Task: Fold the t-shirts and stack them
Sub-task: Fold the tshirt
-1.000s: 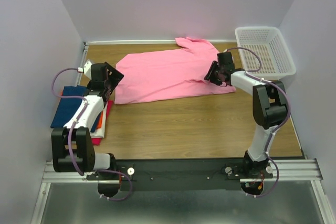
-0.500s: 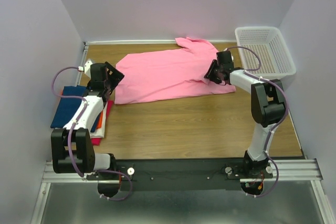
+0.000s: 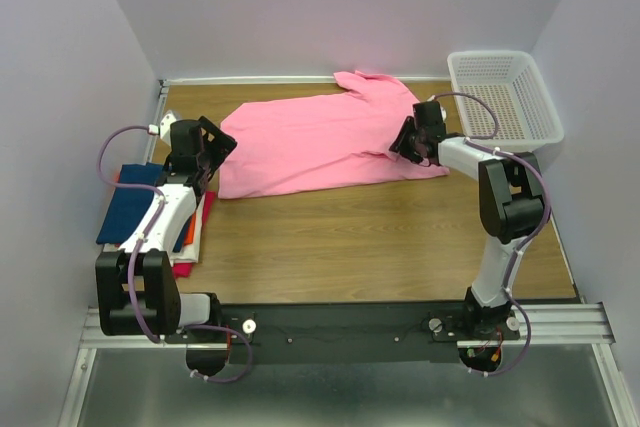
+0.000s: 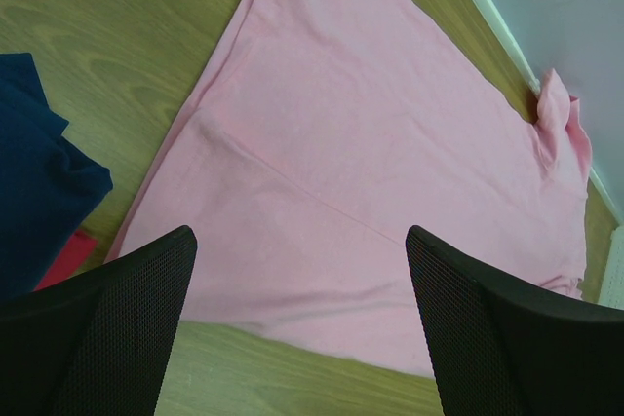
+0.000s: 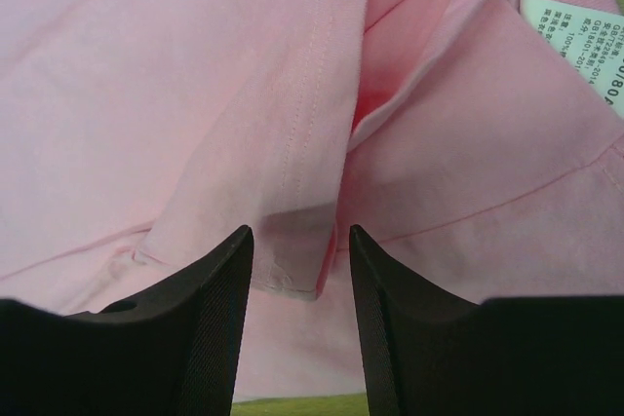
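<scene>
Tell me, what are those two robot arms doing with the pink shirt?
They look ready to fold it further. The pink t-shirt lies partly folded on the wooden table. The left gripper hovers open above its bottom end. The right gripper is open too, low over a sleeve edge near the collar, with nothing pinched yet. At the left edge sits a pile of folded shirts with a dark blue shirt on top. A white basket stands at the far right.
</scene>
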Robot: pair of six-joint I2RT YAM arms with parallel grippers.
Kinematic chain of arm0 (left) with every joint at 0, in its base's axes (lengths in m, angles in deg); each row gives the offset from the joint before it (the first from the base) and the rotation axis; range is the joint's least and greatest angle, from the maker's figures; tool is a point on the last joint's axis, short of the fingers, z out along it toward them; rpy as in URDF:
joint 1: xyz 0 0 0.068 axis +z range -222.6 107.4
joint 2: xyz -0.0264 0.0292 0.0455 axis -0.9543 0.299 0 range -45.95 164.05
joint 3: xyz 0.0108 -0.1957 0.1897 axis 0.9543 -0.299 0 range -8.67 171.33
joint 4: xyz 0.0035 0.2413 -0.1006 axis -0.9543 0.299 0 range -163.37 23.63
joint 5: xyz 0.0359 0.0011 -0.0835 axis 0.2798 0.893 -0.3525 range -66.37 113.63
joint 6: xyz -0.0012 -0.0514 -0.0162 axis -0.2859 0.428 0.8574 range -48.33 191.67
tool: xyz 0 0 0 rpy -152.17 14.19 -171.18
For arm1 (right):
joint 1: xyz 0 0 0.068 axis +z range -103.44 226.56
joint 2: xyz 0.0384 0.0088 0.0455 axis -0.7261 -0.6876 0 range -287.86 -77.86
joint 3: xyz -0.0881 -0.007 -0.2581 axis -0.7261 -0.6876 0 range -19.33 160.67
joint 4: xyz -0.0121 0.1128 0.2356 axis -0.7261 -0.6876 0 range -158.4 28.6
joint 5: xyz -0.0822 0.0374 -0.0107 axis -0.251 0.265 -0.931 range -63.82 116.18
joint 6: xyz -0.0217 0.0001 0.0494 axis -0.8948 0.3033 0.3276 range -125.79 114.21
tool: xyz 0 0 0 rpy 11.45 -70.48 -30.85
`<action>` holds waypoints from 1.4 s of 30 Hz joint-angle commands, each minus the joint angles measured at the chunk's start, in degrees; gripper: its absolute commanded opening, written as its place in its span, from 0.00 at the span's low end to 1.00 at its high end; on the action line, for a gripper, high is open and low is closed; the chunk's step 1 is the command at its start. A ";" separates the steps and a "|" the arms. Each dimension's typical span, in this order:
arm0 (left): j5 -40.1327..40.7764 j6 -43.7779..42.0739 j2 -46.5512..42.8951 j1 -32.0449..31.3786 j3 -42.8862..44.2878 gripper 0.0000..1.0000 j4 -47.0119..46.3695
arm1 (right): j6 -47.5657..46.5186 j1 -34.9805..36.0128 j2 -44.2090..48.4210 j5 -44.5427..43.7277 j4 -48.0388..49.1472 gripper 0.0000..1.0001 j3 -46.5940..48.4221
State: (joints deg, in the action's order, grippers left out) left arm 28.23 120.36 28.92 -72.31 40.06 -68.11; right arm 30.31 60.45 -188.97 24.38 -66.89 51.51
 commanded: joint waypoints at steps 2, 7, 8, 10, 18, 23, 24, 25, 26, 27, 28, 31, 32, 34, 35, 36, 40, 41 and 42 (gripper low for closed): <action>-0.91 -1.23 -1.40 -0.12 0.49 0.95 -0.77 | 1.34 0.35 -1.65 1.45 2.42 0.48 1.74; -0.82 -1.58 -1.13 -0.12 0.84 0.95 -0.69 | 1.43 0.26 -3.67 3.65 2.42 0.30 4.47; -0.82 -1.66 -1.04 -0.12 0.93 0.95 -0.60 | 1.35 0.26 -3.94 3.91 2.51 0.27 4.91; -0.91 -1.67 -0.87 -0.12 1.28 0.95 -0.60 | 1.34 0.35 -4.73 4.61 2.51 0.22 6.58; -1.96 -2.28 0.71 -0.12 2.60 0.94 -0.33 | 1.52 0.35 -10.08 6.81 2.42 0.21 13.52; -2.67 -2.63 1.33 -0.12 2.95 0.94 -0.42 | 1.08 0.35 -13.16 8.57 2.42 0.25 18.97; -3.10 -2.72 1.33 -0.12 3.04 0.94 -0.42 | 0.99 0.35 -13.34 8.40 2.33 0.26 19.50; -3.37 -3.33 1.24 -0.12 3.12 0.94 -0.16 | 0.38 0.35 -12.65 7.61 2.16 0.28 19.76; -3.54 -3.68 1.24 -0.21 3.21 0.94 -0.07 | -0.06 0.26 -11.86 6.73 1.90 0.29 19.42; -3.55 -3.86 1.16 -0.12 3.21 0.94 0.10 | -0.41 0.35 -10.98 5.86 1.81 0.30 18.98; -3.55 -3.95 0.72 -0.21 3.04 0.94 0.10 | -1.37 0.26 -9.75 3.76 1.72 0.31 18.28; -3.98 -3.78 0.10 -1.69 1.90 0.94 -0.07 | -2.78 0.26 -4.39 -0.02 1.45 0.40 14.24; -4.25 -3.77 -0.07 -1.70 1.55 0.94 -0.16 | -3.13 0.17 -3.16 -0.48 1.54 0.43 13.27; -4.34 -4.12 -0.60 -1.88 0.93 0.94 -0.51 | -3.92 0.17 -0.08 -0.74 1.54 0.43 10.02; -4.34 -4.30 -0.86 -1.88 0.75 0.94 -0.42 | -4.02 0.26 0.80 -0.83 1.54 0.43 8.79; -4.34 -4.65 -1.13 -1.96 0.67 0.94 -0.42 | -4.10 0.26 1.42 -0.75 1.54 0.43 7.91; -6.62 -6.41 -3.06 -1.96 1.10 0.94 0.45 | -4.37 0.52 3.09 0.49 1.19 0.38 2.90; -6.97 -7.11 -3.33 -1.96 1.45 0.93 0.89 | -4.54 0.70 2.92 0.14 1.28 0.38 2.28; -8.19 -8.94 -3.33 -1.96 1.72 0.93 1.07 | -4.72 0.87 2.57 -0.13 1.28 0.38 1.93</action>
State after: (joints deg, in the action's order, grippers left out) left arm 23.48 115.90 27.79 -74.12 41.41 -67.78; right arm 27.12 60.54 -185.52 26.28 -64.58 56.54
